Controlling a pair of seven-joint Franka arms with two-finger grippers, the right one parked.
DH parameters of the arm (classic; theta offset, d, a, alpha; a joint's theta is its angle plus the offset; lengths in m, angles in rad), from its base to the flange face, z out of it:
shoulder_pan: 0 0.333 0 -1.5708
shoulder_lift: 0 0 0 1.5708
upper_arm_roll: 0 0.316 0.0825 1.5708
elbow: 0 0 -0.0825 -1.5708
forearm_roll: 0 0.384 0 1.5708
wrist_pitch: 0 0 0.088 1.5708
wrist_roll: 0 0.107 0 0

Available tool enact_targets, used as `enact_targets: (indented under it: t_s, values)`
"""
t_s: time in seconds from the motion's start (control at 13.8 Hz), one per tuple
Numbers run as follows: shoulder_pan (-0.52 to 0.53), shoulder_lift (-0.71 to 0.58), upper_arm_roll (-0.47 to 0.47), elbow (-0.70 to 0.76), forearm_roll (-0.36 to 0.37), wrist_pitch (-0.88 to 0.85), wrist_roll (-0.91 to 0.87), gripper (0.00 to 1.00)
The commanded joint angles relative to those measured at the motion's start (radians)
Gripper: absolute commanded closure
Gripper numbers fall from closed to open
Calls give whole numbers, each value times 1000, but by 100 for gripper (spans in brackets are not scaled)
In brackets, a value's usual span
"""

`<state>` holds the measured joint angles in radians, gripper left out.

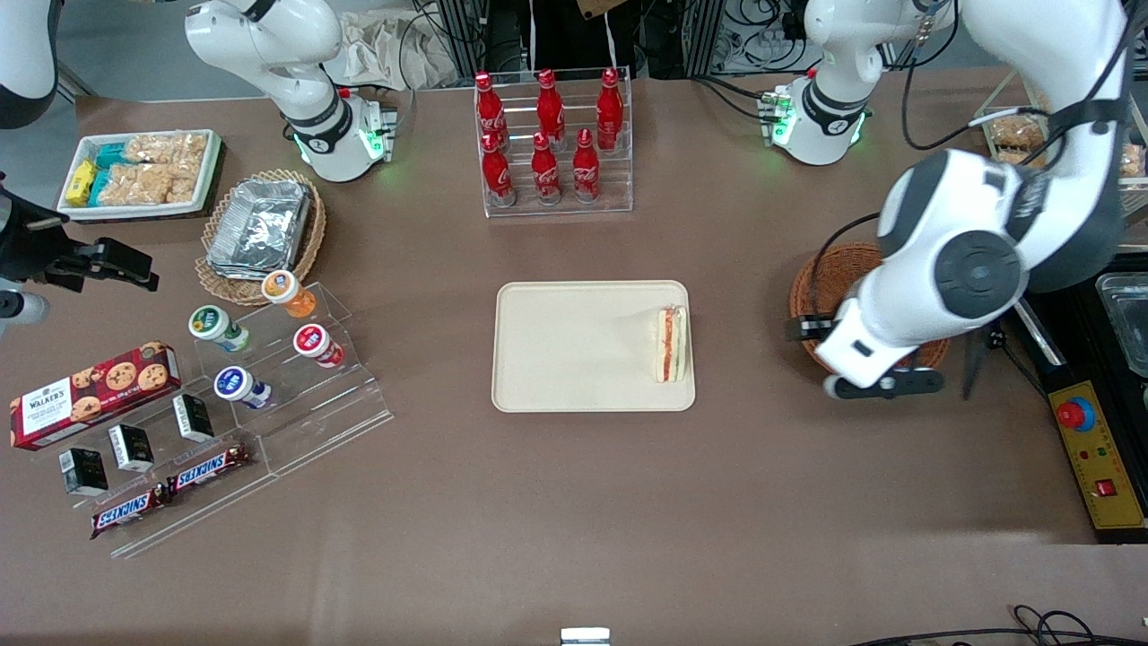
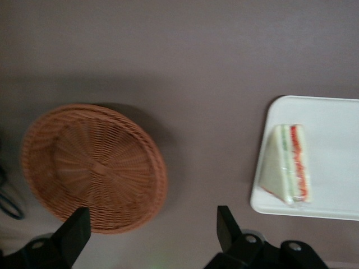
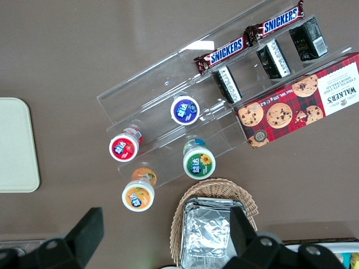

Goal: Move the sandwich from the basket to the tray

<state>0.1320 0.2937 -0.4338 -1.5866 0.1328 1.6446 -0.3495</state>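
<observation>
Sandwich (image 1: 672,344) lies on the tray (image 1: 574,359), at its edge nearest the basket (image 2: 94,167). Basket sits on the worktop (image 1: 574,502), holding nothing, just beside the tray. Gripper (image 2: 151,238) hovers above the basket, jaws spread wide, gripping nothing.

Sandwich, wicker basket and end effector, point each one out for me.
sandwich (image 1: 671,344), front view, on its filling edge.
wicker basket (image 2: 95,166), left wrist view, on its woven base.
end effector (image 2: 150,233), left wrist view, midway between its open fingertips, above the basket's rim.
</observation>
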Motion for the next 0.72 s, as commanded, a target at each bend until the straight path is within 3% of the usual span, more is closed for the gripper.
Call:
enact_targets:
  t_s: [0.0,0.51,0.65]
  values:
    - [-132,-108,201,-90,-21,12,125,0]
    - [-146,-240,389,-150,-61,20,395,0]
    - [-146,-277,452,-147,-107,12,473,0]
